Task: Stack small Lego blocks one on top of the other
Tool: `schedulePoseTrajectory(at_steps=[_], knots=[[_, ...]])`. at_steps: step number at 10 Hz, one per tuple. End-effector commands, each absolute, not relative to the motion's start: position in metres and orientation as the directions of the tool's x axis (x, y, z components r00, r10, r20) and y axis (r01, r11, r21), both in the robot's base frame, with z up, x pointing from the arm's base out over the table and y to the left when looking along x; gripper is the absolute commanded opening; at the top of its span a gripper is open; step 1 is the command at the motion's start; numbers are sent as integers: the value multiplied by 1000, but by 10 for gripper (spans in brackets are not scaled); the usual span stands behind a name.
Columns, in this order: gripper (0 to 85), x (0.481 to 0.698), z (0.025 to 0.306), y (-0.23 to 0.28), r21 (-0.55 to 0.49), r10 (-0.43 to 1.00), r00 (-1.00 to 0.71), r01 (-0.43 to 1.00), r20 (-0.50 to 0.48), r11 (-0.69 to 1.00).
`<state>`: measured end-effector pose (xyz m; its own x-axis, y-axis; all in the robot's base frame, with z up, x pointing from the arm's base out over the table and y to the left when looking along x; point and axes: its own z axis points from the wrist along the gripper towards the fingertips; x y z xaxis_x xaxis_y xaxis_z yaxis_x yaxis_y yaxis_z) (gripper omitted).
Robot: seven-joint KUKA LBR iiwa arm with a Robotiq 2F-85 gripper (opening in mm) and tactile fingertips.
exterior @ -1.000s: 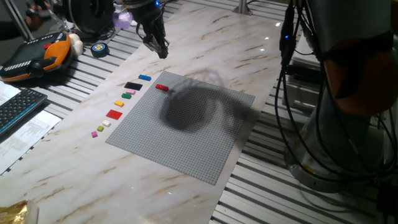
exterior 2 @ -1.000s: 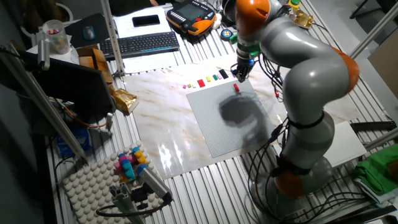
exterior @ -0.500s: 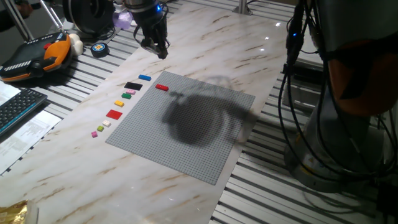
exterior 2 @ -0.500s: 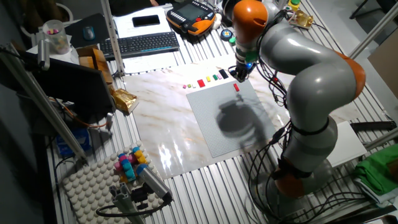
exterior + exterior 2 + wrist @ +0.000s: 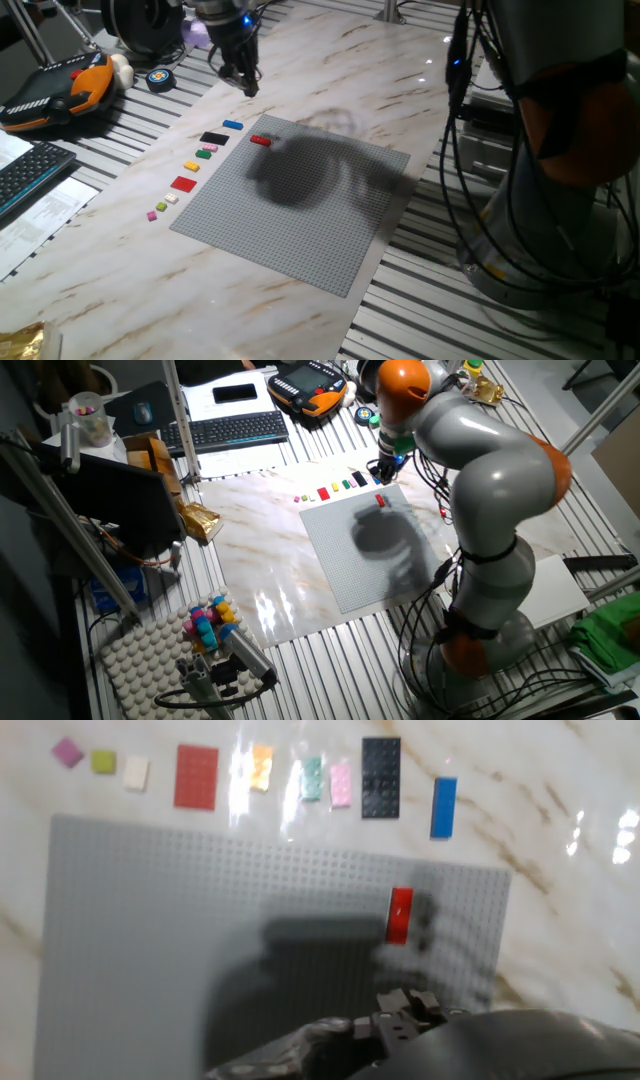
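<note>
Reading left to right along the grey baseplate [image 5: 150,920]: your red brick [image 5: 399,915] sits on the plate near its corner; your blue brick [image 5: 444,807] lies just off that corner on the marble, beside the black plate [image 5: 380,778]. Gripper [image 5: 243,78] hangs above them, apparently empty; whether its fingers are parted cannot be made out. Bricks apart: stacking not yet begun; pick and place both remain.

A marble-patterned table [image 5: 330,60] carries a grey studded baseplate [image 5: 300,210]; beside its edge lies a row of small bricks, including a blue brick [image 5: 444,807], black piece [image 5: 380,778], red plate [image 5: 196,777], and possibly pink ones.
</note>
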<state>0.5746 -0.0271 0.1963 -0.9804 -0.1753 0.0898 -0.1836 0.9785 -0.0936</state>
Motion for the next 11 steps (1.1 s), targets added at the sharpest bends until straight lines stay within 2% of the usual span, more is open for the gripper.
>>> schedulePoseTrajectory(at_steps=[1,4,11], knots=[[7,635,194,-29,-94,-177,-980,-186,96,978],[7,656,181,-26,-111,-168,-983,-176,73,978],[7,655,178,-22,-131,-84,-990,-98,110,987]])
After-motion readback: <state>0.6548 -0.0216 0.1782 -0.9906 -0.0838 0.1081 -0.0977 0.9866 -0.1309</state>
